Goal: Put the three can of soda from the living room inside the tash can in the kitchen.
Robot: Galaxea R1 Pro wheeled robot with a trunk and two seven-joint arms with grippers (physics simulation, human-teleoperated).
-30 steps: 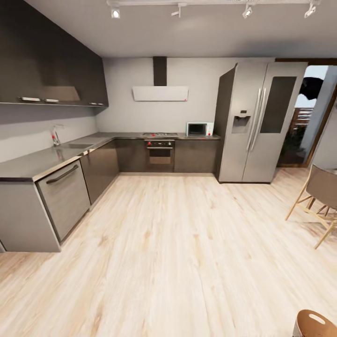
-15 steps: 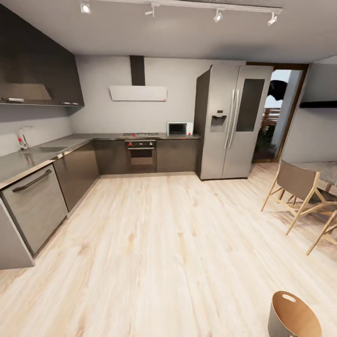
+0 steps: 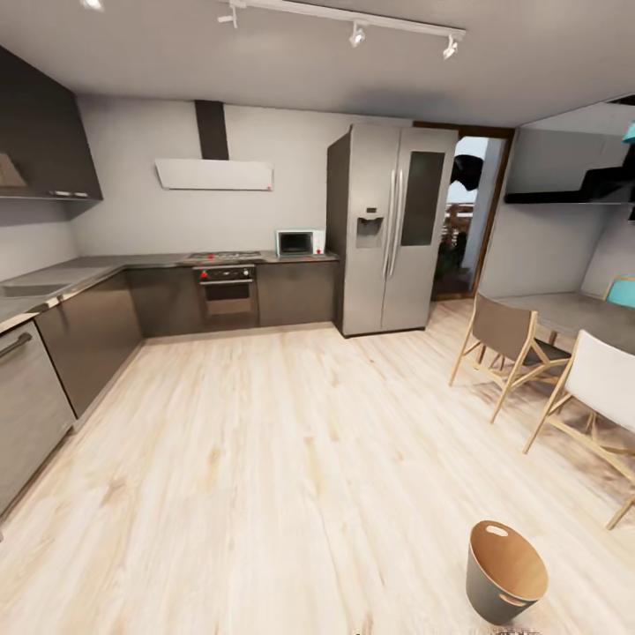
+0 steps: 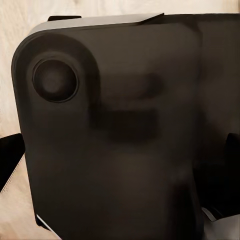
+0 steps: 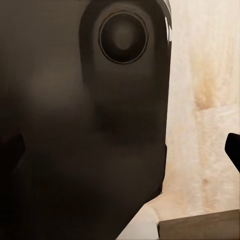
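Head view placed the tash can [image 3: 504, 573] nearest, upright on the pale plank floor [image 3: 282, 459] of the kitchen at lower right. Beyond stood wooden chairs [image 3: 507, 344], then the oven [image 3: 227, 295], microwave [image 3: 299, 242] and steel fridge [image 3: 391, 240]. Whether either gripper was open or closed, I could not tell.

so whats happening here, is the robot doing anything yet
Nothing is being handled at this moment. The head view looks across a kitchen with a pale plank floor, dark cabinets, a built-in oven, a small microwave and a steel fridge. The trash can stands upright on the floor near the robot, toward its right, and what shows of its brown inside looks empty. No soda cans are in sight. Both wrist views face a dark part of the robot, with floor behind it.
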